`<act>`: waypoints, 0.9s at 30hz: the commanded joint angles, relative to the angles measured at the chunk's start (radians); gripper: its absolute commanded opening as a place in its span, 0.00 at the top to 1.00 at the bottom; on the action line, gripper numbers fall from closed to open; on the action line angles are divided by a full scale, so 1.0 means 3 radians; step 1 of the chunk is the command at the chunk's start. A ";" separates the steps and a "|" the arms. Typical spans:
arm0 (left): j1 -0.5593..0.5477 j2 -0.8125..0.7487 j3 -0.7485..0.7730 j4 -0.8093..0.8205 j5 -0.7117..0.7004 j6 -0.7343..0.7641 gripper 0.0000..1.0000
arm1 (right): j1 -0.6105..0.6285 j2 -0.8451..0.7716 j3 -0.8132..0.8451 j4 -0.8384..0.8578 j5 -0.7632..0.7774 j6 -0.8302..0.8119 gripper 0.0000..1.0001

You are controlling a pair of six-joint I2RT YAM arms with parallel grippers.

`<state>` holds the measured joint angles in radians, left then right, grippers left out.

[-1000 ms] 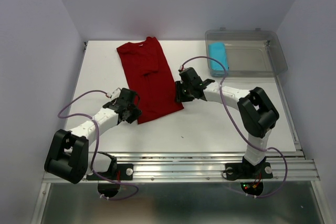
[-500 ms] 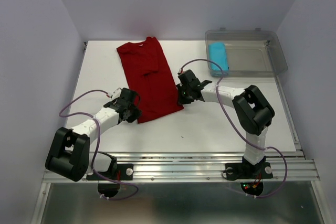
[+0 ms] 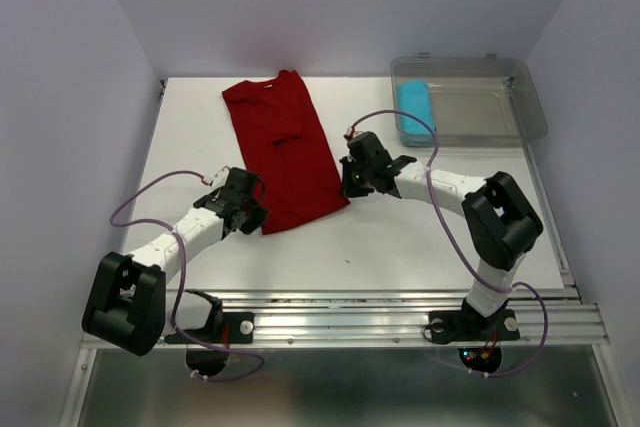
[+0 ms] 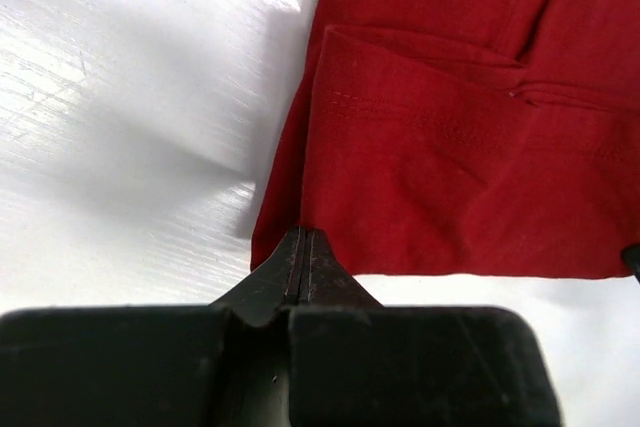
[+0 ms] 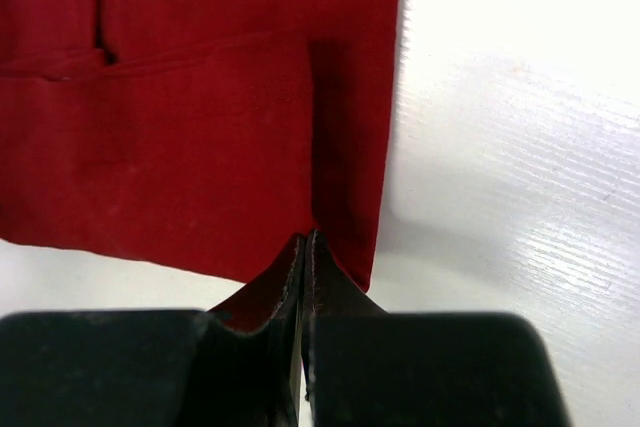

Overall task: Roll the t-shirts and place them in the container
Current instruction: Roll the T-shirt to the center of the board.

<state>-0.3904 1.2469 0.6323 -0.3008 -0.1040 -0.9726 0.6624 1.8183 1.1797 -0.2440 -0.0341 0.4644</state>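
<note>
The dark red t-shirt [image 3: 285, 152] lies flat on the white table, folded lengthwise, collar at the far end. My left gripper [image 3: 256, 217] is shut on the near left corner of its hem. In the left wrist view the left gripper [image 4: 303, 235] pinches the t-shirt's [image 4: 450, 147] edge, with a crease running up from the tips. My right gripper [image 3: 348, 185] is shut on the near right corner. In the right wrist view the right gripper [image 5: 306, 237] bites into the t-shirt's [image 5: 200, 127] hem. The cyan-blue t-shirt [image 3: 415, 110] lies as a compact roll in the bin.
A clear plastic bin [image 3: 530, 107] stands at the table's back right, holding the blue roll at its left end. Grey walls close in the table on three sides. A metal rail [image 3: 350, 312] with the arm bases runs along the near edge.
Both grippers have closed from partly open to shut on the red shirt's hem corners. The right arm's elbow has swung slightly to the right; the shirt lies as before.
</note>
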 commanded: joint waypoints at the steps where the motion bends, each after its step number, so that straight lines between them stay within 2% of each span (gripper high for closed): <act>1: 0.0018 -0.0193 0.0060 -0.0092 0.0040 0.0072 1.00 | 0.0016 -0.0293 -0.0118 0.0225 0.0012 0.0022 0.99; 17: 0.0013 -0.0505 -0.0307 -0.0035 0.0316 0.0041 1.00 | 0.0016 -0.0784 -0.0787 0.0501 0.0098 0.0078 0.99; 27: 0.0018 -0.0638 -0.0430 -0.0030 0.0454 0.0036 1.00 | 0.0016 -0.0840 -0.0859 0.0532 0.0093 0.0124 0.99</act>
<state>-0.3904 1.0969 0.5163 -0.3038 0.0189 -0.9661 0.6624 1.6131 0.9340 -0.1345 -0.0288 0.4942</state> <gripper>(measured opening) 0.025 0.015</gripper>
